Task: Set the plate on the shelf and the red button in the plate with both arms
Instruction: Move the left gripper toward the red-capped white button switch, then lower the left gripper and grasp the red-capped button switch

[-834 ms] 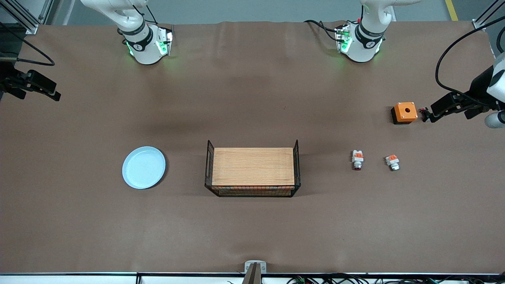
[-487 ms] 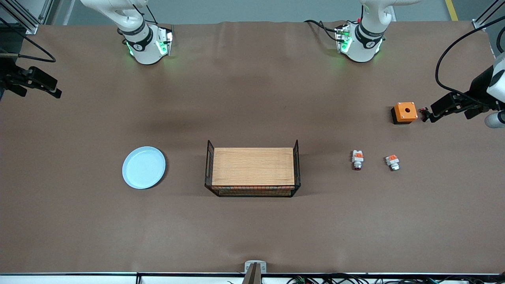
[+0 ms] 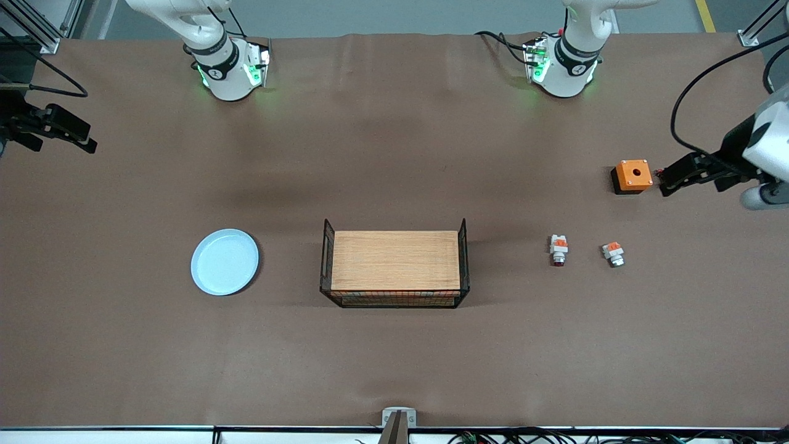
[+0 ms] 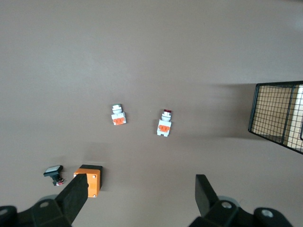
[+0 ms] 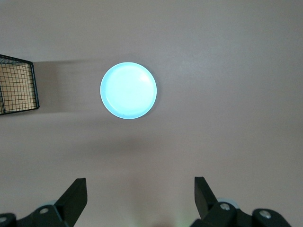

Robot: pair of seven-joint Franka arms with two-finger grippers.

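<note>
The plate (image 3: 225, 262) is seen lying flat on the brown bench (image 3: 394, 370), toward the right arm's end, beside a black wire basket (image 3: 394, 270) that holds a wooden block (image 3: 396, 259); plate and basket are apart. In the right wrist view the plate (image 5: 128, 90) is shown bare, with a corner of the basket (image 5: 18, 85) to one side. The red button (image 3: 559, 250) is found lying on the bench toward the left arm's end, beside the basket but clearly apart from it, its dark red cap pointing toward the front camera. Just beside it, nearer the end of the bench, a similar part with a grey-white end (image 3: 613, 253) is seen, the two not touching. An orange box with a round hole (image 3: 632, 176) is set farther from the front camera than both parts. The left hand (image 3: 666, 182) is held in the air just beside that box, and a small dark object (image 4: 53, 171) appears next to the box in the left wrist view, though what it is cannot be made out. The left hand (image 4: 141, 194) is spread wide with nothing between its fingers. The right hand (image 3: 77, 139) is held over the bench's edge at the right arm's end, well apart from the plate, and is likewise spread wide (image 5: 140, 193) and holding nothing.
</note>
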